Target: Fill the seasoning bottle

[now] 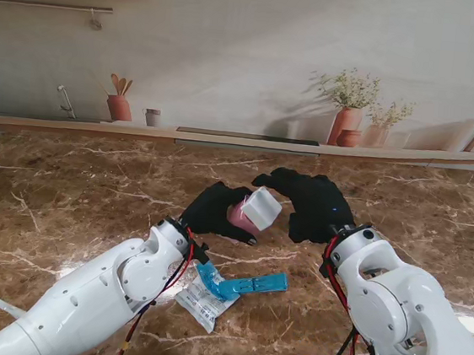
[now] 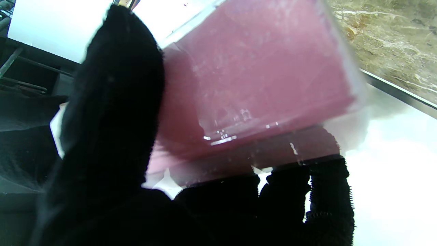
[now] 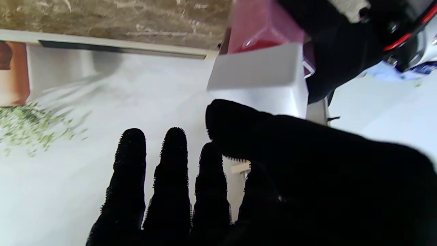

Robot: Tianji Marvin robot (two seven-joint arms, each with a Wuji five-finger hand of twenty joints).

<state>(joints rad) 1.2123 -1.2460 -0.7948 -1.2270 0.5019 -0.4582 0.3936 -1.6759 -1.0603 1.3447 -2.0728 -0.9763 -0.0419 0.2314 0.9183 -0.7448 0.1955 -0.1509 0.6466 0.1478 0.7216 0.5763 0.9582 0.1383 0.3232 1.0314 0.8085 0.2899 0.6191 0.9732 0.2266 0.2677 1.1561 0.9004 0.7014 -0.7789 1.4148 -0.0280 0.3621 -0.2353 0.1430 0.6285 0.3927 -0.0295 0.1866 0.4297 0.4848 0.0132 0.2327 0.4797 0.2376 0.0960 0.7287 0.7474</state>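
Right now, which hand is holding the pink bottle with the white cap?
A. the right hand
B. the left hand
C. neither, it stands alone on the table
B: the left hand is wrapped around the pink bottle, while the right hand is spread open beside the white cap.

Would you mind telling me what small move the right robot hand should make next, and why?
Probably close the right robot hand on the white lid: its fingers are spread open beside the lid, while the left robot hand already holds the pink seasoning bottle.
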